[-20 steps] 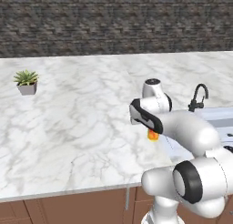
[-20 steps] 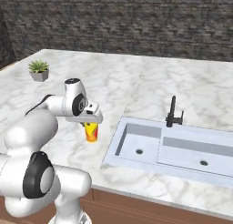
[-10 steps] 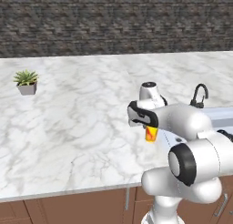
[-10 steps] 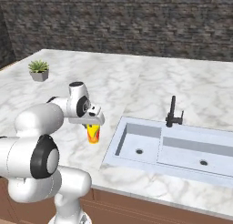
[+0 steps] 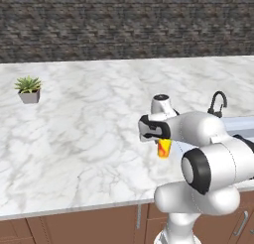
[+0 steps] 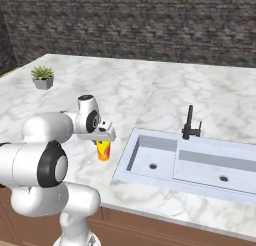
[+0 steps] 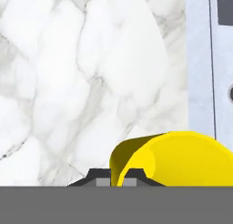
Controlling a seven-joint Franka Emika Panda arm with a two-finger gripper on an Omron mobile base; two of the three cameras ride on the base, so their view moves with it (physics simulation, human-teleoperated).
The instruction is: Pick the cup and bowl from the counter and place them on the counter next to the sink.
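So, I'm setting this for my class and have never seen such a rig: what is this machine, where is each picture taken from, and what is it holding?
It is a white robot arm on a driving base, in a computer-drawn kitchen. Two pictures come from cameras behind the arm, left and right; the third looks along its hand. The hand is shut on a small yellow cup, held by its rim above the marble counter, just left of the sink. A black faucet stands behind the sink, and a small potted plant sits far off on the counter.
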